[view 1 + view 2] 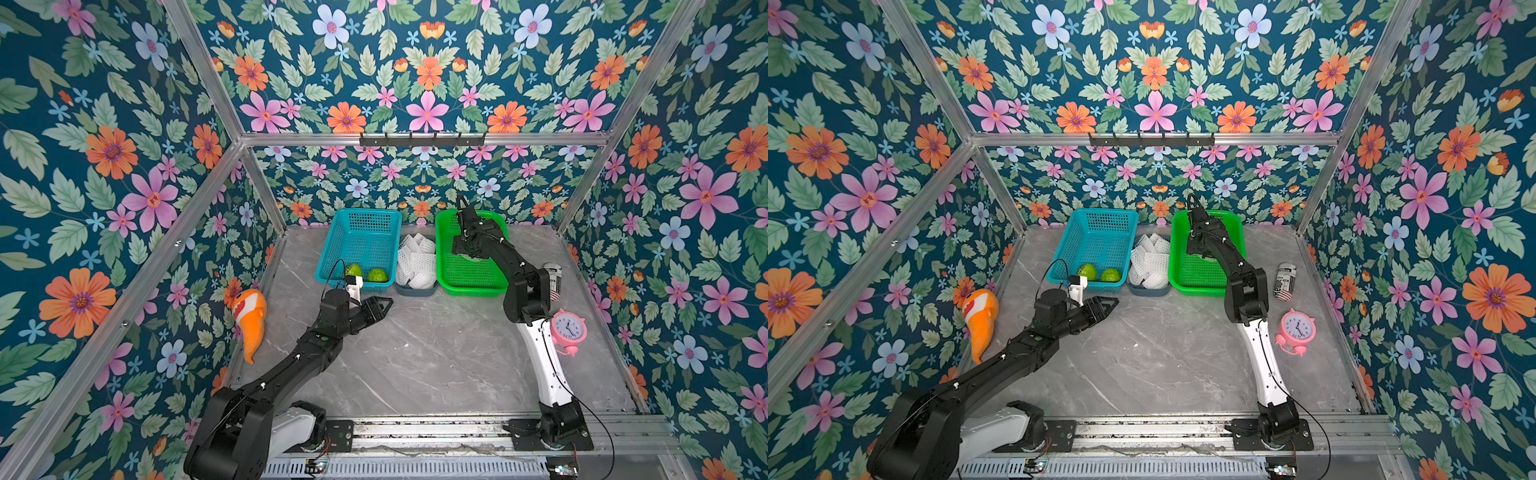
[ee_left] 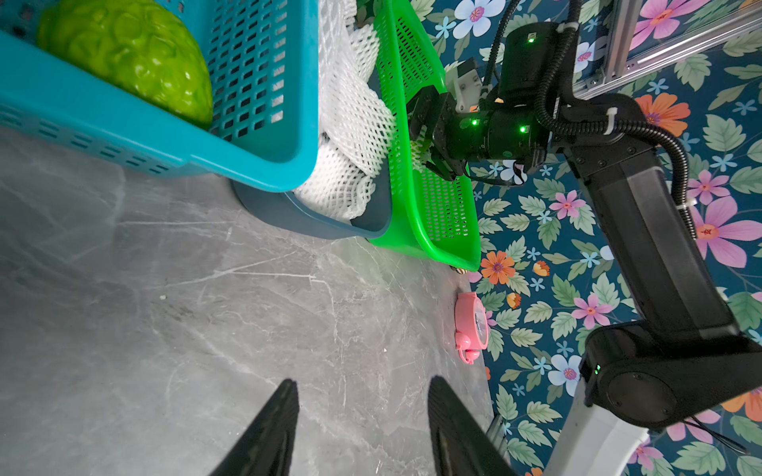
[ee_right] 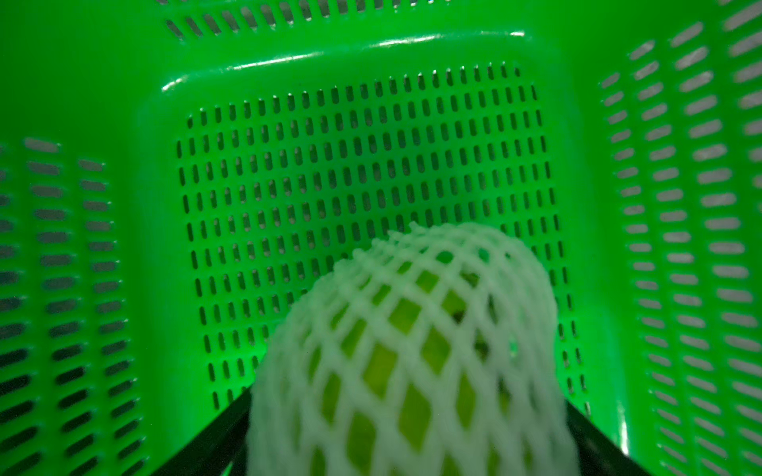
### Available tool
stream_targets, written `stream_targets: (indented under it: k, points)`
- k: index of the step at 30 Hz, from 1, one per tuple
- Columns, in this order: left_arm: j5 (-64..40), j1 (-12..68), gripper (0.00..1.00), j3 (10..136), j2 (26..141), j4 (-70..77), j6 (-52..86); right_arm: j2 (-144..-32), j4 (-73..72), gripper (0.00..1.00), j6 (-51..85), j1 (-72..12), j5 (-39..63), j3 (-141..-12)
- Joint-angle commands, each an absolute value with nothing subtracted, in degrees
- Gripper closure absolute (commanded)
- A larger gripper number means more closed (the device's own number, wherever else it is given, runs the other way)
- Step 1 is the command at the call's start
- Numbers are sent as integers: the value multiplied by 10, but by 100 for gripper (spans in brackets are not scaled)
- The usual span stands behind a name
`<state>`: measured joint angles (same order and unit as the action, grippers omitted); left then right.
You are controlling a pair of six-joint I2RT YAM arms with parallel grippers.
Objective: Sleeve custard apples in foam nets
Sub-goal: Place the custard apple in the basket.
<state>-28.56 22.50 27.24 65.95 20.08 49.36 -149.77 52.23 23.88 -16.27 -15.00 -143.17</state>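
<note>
- The right gripper [image 3: 408, 402] reaches down into the green basket [image 1: 471, 279] with a netted custard apple [image 3: 412, 338] between its jaws; the blurred right wrist view does not show whether the fingers press on the white mesh or stand just off it
- The left gripper [image 2: 363, 387] hovers over the grey marble table [image 1: 436, 353] just in front of the blue basket [image 1: 361, 226], jaws parted and nothing between them
- Two bare custard apples [image 1: 353, 271] [image 1: 377, 275] lie side by side against the near wall of the blue basket, seen in both top views
- Spare foam nets [image 1: 415, 259] are heaped in a small dark tray [image 1: 415, 290] wedged between the two baskets
- A pink alarm clock [image 1: 568, 328] stands near the table's right edge, beside the right arm
</note>
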Motion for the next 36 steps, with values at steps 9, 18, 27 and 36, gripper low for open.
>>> stream_targets:
  k: [9,18,27,36]
  points:
    - [-275,225,46,278,655,205,489,-1414,521,1,231,-163,-172,-1384]
    - [-230,224,45,327,655,141,467,-1273,471,4,224,-174,-179,-1234]
    - [-92,216,39,507,725,-48,421,-1013,331,12,209,-231,-70,-939]
    - [-1,205,29,695,852,-201,374,-838,250,15,244,-272,30,-733]
